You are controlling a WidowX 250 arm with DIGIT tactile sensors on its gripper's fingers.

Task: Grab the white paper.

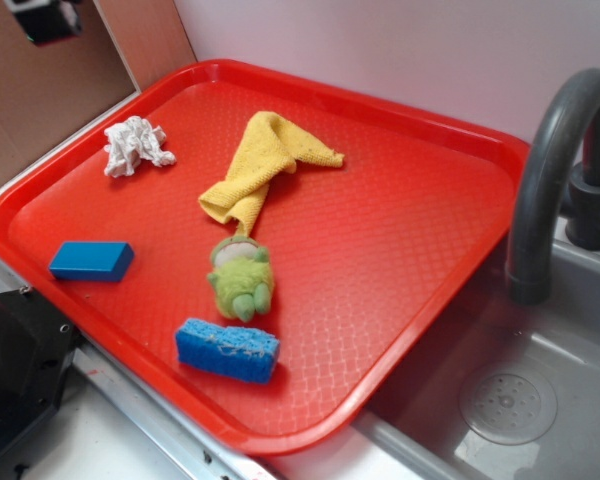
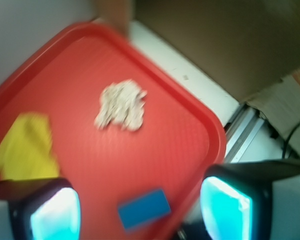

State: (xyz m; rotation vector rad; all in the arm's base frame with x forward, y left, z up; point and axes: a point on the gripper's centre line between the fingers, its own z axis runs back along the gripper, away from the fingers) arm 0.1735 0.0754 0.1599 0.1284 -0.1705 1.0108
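A: Approach step, by the look of it. No contact with the paper yet.

B: Agreed. Lies crumpled on the red tray, far-left corner in the exterior view, apart from the yellow cloth to its right and the blue block nearer the front edge.

A: And the gripper?

B: Spread wide, holding nothing, touching nothing. 2 fingers frame the bottom of the wrist view, with the block showing between them and the paper farther up the frame, clear of both. In the exterior view only a dark shape at the top-left corner, probably part of the arm; hard to tell.

A: Next move, then?

B: Probably needs travel forward until the paper sits between the fingers, then a descent and a close. Worth keeping clear of the block on the way. Soft and irregular, so likely to squash on closing; a low pinch close to the tray looks safest.

A: Wrist view blurred, so exact height above the tray impossible to judge.
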